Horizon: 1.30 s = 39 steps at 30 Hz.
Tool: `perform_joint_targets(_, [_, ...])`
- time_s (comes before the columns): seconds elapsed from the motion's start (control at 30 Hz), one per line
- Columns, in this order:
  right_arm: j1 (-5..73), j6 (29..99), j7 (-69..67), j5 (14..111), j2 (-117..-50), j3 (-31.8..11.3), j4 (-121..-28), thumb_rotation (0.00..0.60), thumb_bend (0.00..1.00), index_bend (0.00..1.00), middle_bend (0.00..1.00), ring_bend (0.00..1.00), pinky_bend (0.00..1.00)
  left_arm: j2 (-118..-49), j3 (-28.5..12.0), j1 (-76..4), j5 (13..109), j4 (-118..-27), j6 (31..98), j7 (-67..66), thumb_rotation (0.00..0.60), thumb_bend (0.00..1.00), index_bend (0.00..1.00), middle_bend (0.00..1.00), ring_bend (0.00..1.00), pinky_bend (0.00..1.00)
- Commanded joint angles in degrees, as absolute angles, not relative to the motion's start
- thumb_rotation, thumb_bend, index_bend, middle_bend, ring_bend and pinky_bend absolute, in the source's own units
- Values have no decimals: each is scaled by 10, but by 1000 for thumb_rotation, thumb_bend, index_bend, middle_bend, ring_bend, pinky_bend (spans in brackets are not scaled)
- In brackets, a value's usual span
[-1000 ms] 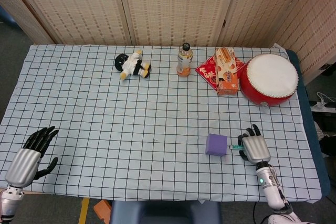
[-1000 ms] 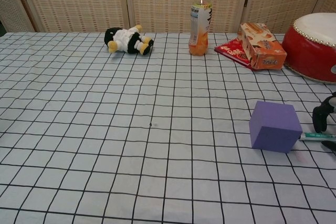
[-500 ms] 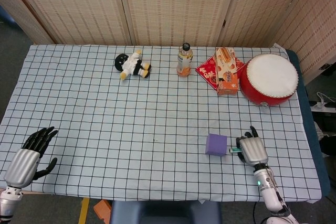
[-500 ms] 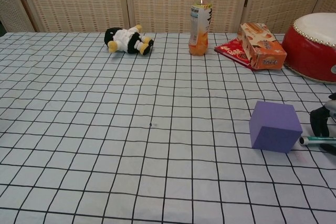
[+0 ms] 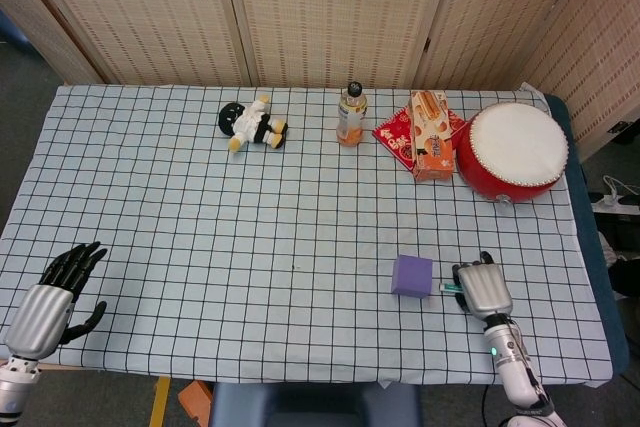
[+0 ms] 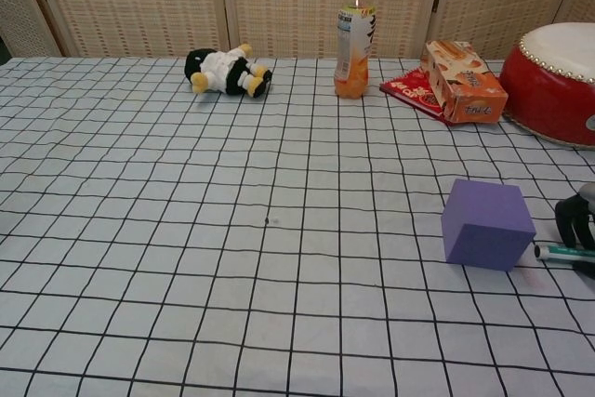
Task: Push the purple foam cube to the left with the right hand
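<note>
Fingers (image 5: 478, 269) of the right hand (image 5: 482, 287) now curl around a marker, just right of the purple foam cube (image 5: 411, 275), which hasn't budged — push still pending.

At your twelve o'clock stands an orange drink bottle (image 5: 351, 114). Toward eleven lies a plush toy (image 5: 253, 124). Toward one, an orange carton (image 5: 431, 134) rests on a red packet (image 5: 396, 134), beside a red drum (image 5: 513, 151).
</note>
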<state>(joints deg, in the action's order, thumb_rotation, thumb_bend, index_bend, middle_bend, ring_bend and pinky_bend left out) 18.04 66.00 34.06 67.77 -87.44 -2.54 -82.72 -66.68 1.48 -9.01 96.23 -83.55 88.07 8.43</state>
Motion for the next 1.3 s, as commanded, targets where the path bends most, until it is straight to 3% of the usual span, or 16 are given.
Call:
perform_joint_targets(0.03, [176,674,323,692,-865,-25,-838,600,479,899,816,523,249,-667,15,-90,963,-835,882,86,600,418,0,0,0,99])
perform_joint_targets(0.4, [191,664,316,692,-820,-38,-903,600,491,920,830,543,262,-668,17,-92,968,-832,881,90,600,418,0,0,0,99])
perform_joint_targets(1.3, [302,584,400,599,-901,-74,-923,600,492,921,831,543,269,-663,19,-91,973,-831,888,107,600,417,0,0,0,99])
